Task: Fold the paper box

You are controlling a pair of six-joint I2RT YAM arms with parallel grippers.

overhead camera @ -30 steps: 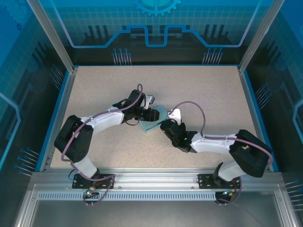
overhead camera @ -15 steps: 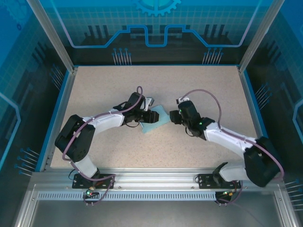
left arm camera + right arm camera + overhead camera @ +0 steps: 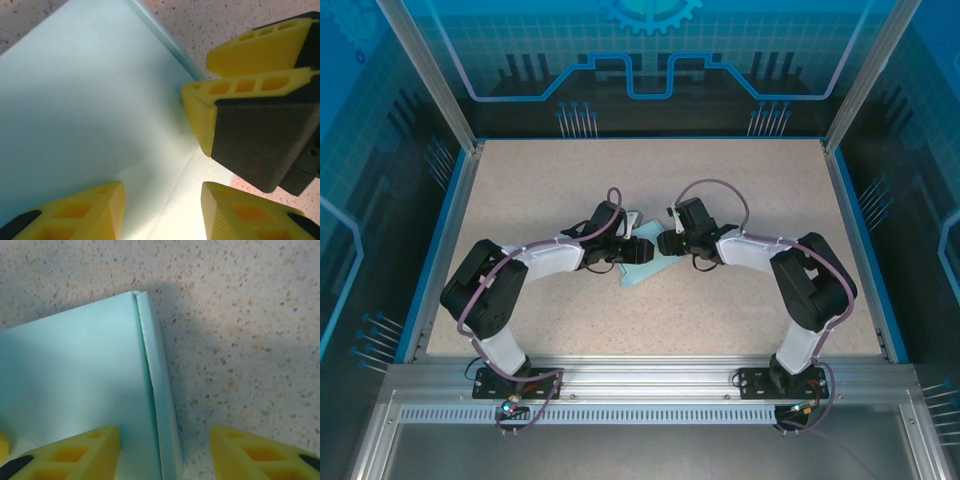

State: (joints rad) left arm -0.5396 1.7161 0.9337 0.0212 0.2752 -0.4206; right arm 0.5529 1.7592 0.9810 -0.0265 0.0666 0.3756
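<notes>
The paper box (image 3: 642, 271) is a flat pale sky-blue box lying mid-table between both arms. My left gripper (image 3: 640, 248) hovers over its left part; in the left wrist view the left gripper (image 3: 162, 215) is open, both yellow fingers spread above the box's top face (image 3: 90, 100), nothing pinched. My right gripper (image 3: 666, 243) is at the box's right end. In the right wrist view the right gripper (image 3: 165, 455) is open and straddles the box's narrow side wall (image 3: 159, 390), one finger over the card, the other over the table. The right gripper's fingers (image 3: 200, 112) show close by in the left wrist view.
The speckled beige tabletop (image 3: 740, 190) surrounds the box, bounded by a blue rim (image 3: 850, 240) and aluminium posts. Both arms reach inward from the near edge, their forearms crossing the middle of the table.
The right arm has swung from the box's near right side round to its right end, and its jaws have widened. The left gripper has stayed over the box.
</notes>
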